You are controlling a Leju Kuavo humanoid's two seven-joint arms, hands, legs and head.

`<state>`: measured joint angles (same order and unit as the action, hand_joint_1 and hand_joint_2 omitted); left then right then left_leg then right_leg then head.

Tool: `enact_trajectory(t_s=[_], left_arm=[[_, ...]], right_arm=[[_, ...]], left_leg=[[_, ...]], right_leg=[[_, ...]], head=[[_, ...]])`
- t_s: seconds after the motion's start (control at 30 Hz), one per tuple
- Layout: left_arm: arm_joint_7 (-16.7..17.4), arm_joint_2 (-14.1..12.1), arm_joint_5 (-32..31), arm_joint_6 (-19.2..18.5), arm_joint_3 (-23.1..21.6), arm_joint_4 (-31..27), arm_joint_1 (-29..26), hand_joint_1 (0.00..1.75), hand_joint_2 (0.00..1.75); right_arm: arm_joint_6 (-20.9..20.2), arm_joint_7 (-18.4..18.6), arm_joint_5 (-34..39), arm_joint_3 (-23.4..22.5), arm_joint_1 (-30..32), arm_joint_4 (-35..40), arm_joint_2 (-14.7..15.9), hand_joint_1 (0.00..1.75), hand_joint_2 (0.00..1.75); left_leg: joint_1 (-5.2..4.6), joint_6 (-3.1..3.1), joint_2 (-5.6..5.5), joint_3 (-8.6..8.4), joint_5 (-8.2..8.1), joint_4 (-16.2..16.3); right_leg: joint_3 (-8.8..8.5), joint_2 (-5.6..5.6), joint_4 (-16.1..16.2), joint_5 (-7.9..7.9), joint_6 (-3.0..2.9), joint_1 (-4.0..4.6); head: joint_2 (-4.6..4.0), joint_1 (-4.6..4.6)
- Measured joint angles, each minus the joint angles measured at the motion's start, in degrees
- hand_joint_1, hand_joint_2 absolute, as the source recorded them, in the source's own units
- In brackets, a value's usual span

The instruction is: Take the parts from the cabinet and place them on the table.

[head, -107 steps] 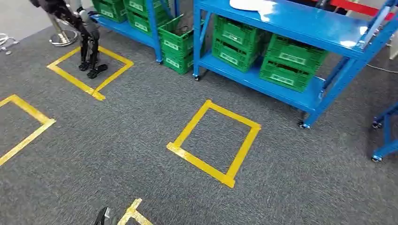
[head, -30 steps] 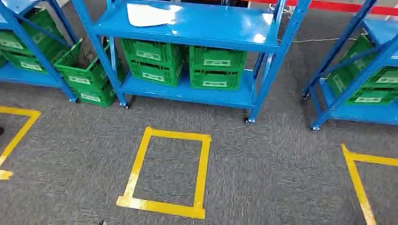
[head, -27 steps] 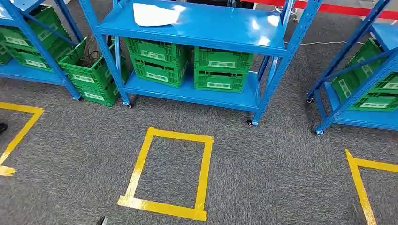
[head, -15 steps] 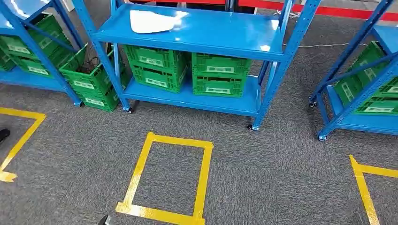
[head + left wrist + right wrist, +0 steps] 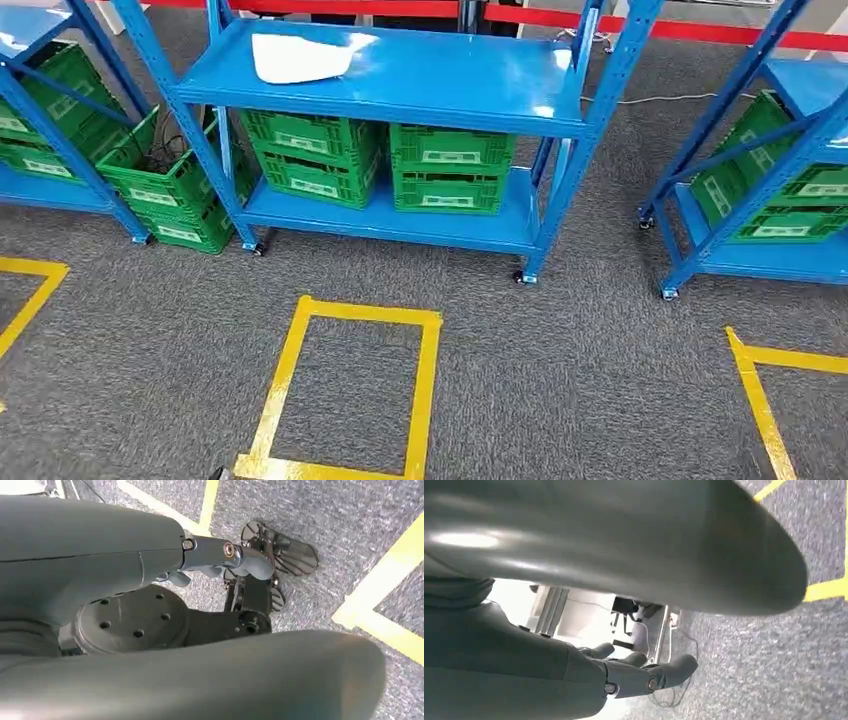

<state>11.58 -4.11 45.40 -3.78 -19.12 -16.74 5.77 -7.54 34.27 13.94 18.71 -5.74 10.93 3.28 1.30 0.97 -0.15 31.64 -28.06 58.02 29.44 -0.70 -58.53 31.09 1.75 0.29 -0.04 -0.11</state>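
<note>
I see a blue metal shelving cabinet (image 5: 400, 75) ahead, flat white part (image 5: 296, 57) on its upper shelf, green plastic crates (image 5: 385, 165) below, my left hand (image 5: 220, 560) and right hand (image 5: 639, 672) hanging empty, fingers loosely apart

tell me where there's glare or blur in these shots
Head view: sharp overall, with bright glare patches on the blue shelf top near the white sheet. Right wrist view: background blown out white behind the right hand, and the near grey cover is blurred. Left wrist view: unevenly lit, with glare on the yellow tape, near cover soft.
</note>
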Motion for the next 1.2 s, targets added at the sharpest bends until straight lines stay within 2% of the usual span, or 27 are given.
enact_trajectory(t_s=[0.03, 0.07, 0.13, 0.17, 0.2, 0.23, 0.3, 0.37, 0.43, 0.47, 0.5, 0.53, 0.57, 0.63, 0.7, 0.73, 0.77, 0.83, 0.87, 0.9, 0.93, 1.0, 1.03, 1.07, 1.13, 1.17, 1.2], left_arm=[[0.0, 0.0, 0.0, 0.0, 0.0, 0.0, 0.0, 0.0, 0.0], [0.0, 0.0, 0.0, 0.0, 0.0, 0.0, 0.0, 0.0, 0.0], [0.0, 0.0, 0.0, 0.0, 0.0, 0.0, 0.0, 0.0, 0.0], [0.0, 0.0, 0.0, 0.0, 0.0, 0.0, 0.0, 0.0, 0.0], [0.0, 0.0, 0.0, 0.0, 0.0, 0.0, -0.1, 0.0, 0.0], [0.0, 0.0, 0.0, 0.0, 0.0, 0.0, -0.1, 0.0, 0.0], [0.0, 0.0, 0.0, 0.0, 0.0, 0.0, -0.1, 0.0, 0.0], [0.0, 0.0, 0.0, 0.0, 0.0, 0.0, 0.0, 0.0, 0.0], [0.0, 0.0, 0.0, 0.0, 0.0, 0.0, 0.0, 0.0, 0.0], [0.0, 0.0, 0.0, 0.0, 0.0, 0.0, 0.1, 0.0, 0.0], [0.0, 0.0, 0.0, 0.1, 0.0, -0.1, 0.0, 0.0, 0.0], [0.0, 0.2, 0.0, 0.2, -0.1, -0.1, 0.0, 0.0, 0.0], [0.0, 0.4, 0.0, 0.2, -0.1, -0.1, 0.0, 0.0, 0.0], [0.0, 0.6, 0.0, 0.7, -0.2, 0.0, -0.3, 0.0, 0.0], [0.0, 0.7, 0.0, 0.8, -0.2, 0.0, -0.5, 0.0, 0.0], [0.0, 0.7, 0.0, 0.9, -0.2, 0.1, -0.8, 0.0, 0.0], [-0.1, 0.7, 0.0, 1.0, -0.2, 0.1, -0.9, 0.0, 0.0], [-0.2, 0.8, 0.1, 1.0, -0.2, 0.2, -0.9, 0.0, 0.0], [-0.3, 0.8, 0.2, 1.0, -0.2, 0.2, -0.9, 0.0, 0.0], [-0.4, 0.8, 0.2, 1.0, -0.2, 0.2, -0.7, 0.0, 0.0], [-0.3, 0.9, 0.3, 0.9, -0.2, 0.2, -0.8, 0.0, 0.0], [-0.3, 0.9, 0.3, 0.8, -0.2, 0.3, -0.9, 0.0, 0.0], [-0.4, 1.0, 0.3, 0.7, -0.2, 0.2, -0.8, 0.0, 0.0], [-0.4, 1.0, 0.3, 0.7, -0.2, 0.3, -0.8, 0.0, 0.0], [-0.4, 1.0, 0.4, 0.7, -0.2, 0.3, -0.8, 0.0, 0.0], [-0.4, 0.9, 0.4, 0.7, -0.2, 0.3, -0.8, 0.0, 0.0], [-0.3, 0.9, 0.4, 0.7, -0.2, 0.3, -0.8, 0.0, 0.0]], right_arm=[[0.0, 0.0, 0.0, 0.0, 0.0, 0.0, 0.0, 0.0, 0.0], [0.0, 0.0, 0.0, 0.0, 0.0, 0.0, 0.0, 0.0, 0.0], [0.0, 0.0, 0.0, 0.0, 0.1, 0.0, 0.0, 0.0, 0.0], [0.0, 0.0, 0.0, 0.0, 0.2, 0.0, 0.0, 0.0, 0.0], [0.0, 0.0, 0.0, 0.0, 0.3, 0.0, 0.0, 0.0, 0.0], [0.0, 0.0, 0.0, 0.0, 0.3, 0.0, 0.0, 0.0, 0.0], [0.0, 0.0, 0.0, 0.0, 0.3, 0.0, 0.0, 0.0, 0.0], [0.0, 0.0, 0.0, 0.0, 0.1, 0.0, 0.0, 0.0, 0.0], [0.0, 0.0, 0.0, 0.0, 0.2, 0.0, 0.0, 0.0, 0.0], [0.0, 0.0, 0.0, 0.0, 0.2, 0.0, 0.0, 0.0, 0.0], [0.0, 0.0, 0.0, 0.0, 0.2, 0.0, 0.0, 0.0, 0.0], [0.0, 0.1, -0.1, 0.0, 0.2, 0.0, 0.0, 0.0, 0.0], [0.0, 0.1, -0.1, 0.1, 0.2, 0.0, 0.1, 0.0, 0.0], [-0.1, 0.2, -0.1, 0.1, 0.1, 0.0, 0.2, 0.0, 0.0], [-0.1, 0.2, -0.1, 0.1, 0.1, 0.0, 0.3, 0.0, 0.0], [-0.1, 0.2, -0.1, 0.1, 0.2, 0.0, 0.3, 0.0, 0.0], [-0.1, 0.2, -0.1, 0.1, 0.2, 0.0, 0.3, 0.0, 0.0], [-0.1, 0.1, -0.1, 0.1, 0.3, 0.0, 0.3, 0.0, 0.0], [0.2, -0.1, -0.2, 0.1, 0.4, 0.0, 0.3, 0.0, 0.0], [0.5, -0.6, -0.2, 0.2, 0.3, 0.0, 0.3, 0.0, 0.0], [0.7, -0.8, -0.2, 0.2, 0.3, 0.0, 0.4, 0.0, 0.0], [0.9, -1.0, -0.3, 0.3, 0.1, 0.0, 0.6, 0.0, 0.0], [0.9, -1.1, -0.3, 0.5, 0.0, 0.0, 0.7, 0.0, 0.0], [0.9, -1.1, -0.3, 0.6, 0.1, 0.0, 0.7, 0.0, 0.0], [0.7, -1.1, -0.3, 0.6, 0.0, 0.0, 0.8, 0.0, 0.0], [0.7, -1.1, -0.3, 0.6, 0.1, 0.0, 0.9, 0.0, 0.0], [0.6, -1.1, -0.3, 0.6, 0.2, 0.0, 0.9, 0.0, 0.0]], left_leg=[[0.08, 0.26, 0.04, -0.15, -0.07, -0.1], [0.06, 0.41, 0.06, -0.2, -0.18, -0.1], [0.0, 0.62, 0.08, -0.35, -0.59, -0.1], [0.0, 0.56, 0.04, -0.54, -0.81, -0.1], [0.03, 0.51, -0.02, -0.85, -1.03, -0.1], [0.07, 0.38, -0.12, -1.3, -1.35, -0.1], [0.1, -0.04, -0.16, -2.2, -1.97, -0.2], [-0.12, -0.9, -0.1, -1.83, -2.8, -0.3], [0.26, -1.46, -0.03, -2.54, -3.01, -0.8], [0.27, -1.92, 0.05, -3.16, -3.21, -1.2], [0.43, -2.09, 0.04, -3.65, -3.44, -0.4], [0.26, -2.01, 0.03, -2.63, -4.59, 1.7], [0.24, -2.02, 0.02, -0.51, -6.52, 5.6], [0.24, -2.15, 0.02, 5.14, -9.7, 14.6], [0.23, -2.13, 0.02, 6.99, -9.65, 16.8], [0.23, -2.04, 0.02, 7.69, -8.1, 16.4], [0.23, -1.94, 0.03, 6.94, -5.37, 13.3], [0.23, -1.65, 0.05, 3.12, 0.72, 3.5], [0.21, -1.42, 0.04, 2.0, 1.07, 0.9], [0.03, -1.37, -0.01, 1.2, 0.3, 0.5], [-0.1, -1.14, 0.0, 0.75, 0.16, 0.6], [-0.37, -0.53, -0.09, 0.7, -0.03, 0.6], [0.27, -0.1, -0.12, 0.41, 0.27, 0.1], [0.23, 0.0, -0.16, 0.19, 0.18, 0.0], [0.18, 0.42, -0.11, 0.08, -0.09, 0.0], [0.05, 0.59, -0.07, -0.07, -0.42, 0.0], [-0.01, 0.63, -0.08, -0.29, -0.7, 0.0]], right_leg=[[1.3, 0.12, -2.5, 1.46, 0.38, -0.11], [3.53, 0.12, -6.5, 3.45, 0.66, -0.4], [9.13, 0.13, -15.7, 6.53, 1.18, -0.82], [10.55, 0.13, -17.2, 6.1, 1.35, -0.97], [10.62, 0.15, -16.1, 4.42, 1.42, -1.1], [9.45, 0.17, -12.3, 1.29, 1.4, -1.19], [5.47, 0.36, -1.9, -4.68, 0.95, -1.19], [3.75, 0.38, 0.0, -3.66, 0.11, -0.66], [3.91, 0.33, 0.0, -3.25, -0.61, -0.19], [3.2, 0.28, 0.6, -3.28, -1.07, -0.12], [1.72, 0.3, 1.6, -3.67, -1.54, -0.68], [1.25, 0.39, 2.0, -3.63, -1.99, -0.59], [1.1, 0.49, 2.0, -3.63, -2.34, -0.57], [0.93, 0.41, 1.9, -3.22, -2.72, -0.36], [0.77, 0.26, 1.9, -3.0, -2.71, -0.31], [0.4, 0.1, 1.9, -2.69, -2.64, -0.28], [-0.12, 0.04, 1.9, -2.31, -2.5, -0.28], [-1.28, 0.04, 1.8, -1.45, -2.08, -0.29], [-0.5, 0.07, 1.8, -0.99, -1.72, -0.26], [-0.85, -0.03, 1.4, -0.11, -1.14, 0.12], [-1.01, -0.04, 1.7, -0.12, -0.86, -0.04], [-1.31, -0.02, 2.0, -0.04, -0.26, -0.26], [-1.41, 0.0, 1.6, 0.35, 0.1, -0.33], [-0.86, 0.14, -0.1, 1.16, 0.47, -0.35], [3.03, 0.16, -6.7, 4.3, 0.87, -0.66], [6.81, 0.16, -12.9, 6.5, 1.09, -0.82], [9.15, 0.17, -16.1, 6.92, 1.18, -0.9]], head=[[0.0, 0.61], [0.0, 1.16], [0.0, 1.42], [0.0, 1.51], [0.0, 1.68], [0.0, 1.92], [0.0, 2.51], [0.0, 2.62], [0.0, 2.43], [0.0, 2.49], [0.0, 2.43], [0.0, 1.93], [0.0, 1.51], [0.0, 0.92], [0.0, 0.74], [0.0, 0.54], [0.0, 0.31], [0.0, -0.18], [0.0, -0.44], [0.0, -0.38], [0.0, -0.16], [0.0, 0.0], [0.0, -0.13], [0.0, 0.28], [0.0, 1.27], [0.0, 1.44], [0.0, 1.57]])
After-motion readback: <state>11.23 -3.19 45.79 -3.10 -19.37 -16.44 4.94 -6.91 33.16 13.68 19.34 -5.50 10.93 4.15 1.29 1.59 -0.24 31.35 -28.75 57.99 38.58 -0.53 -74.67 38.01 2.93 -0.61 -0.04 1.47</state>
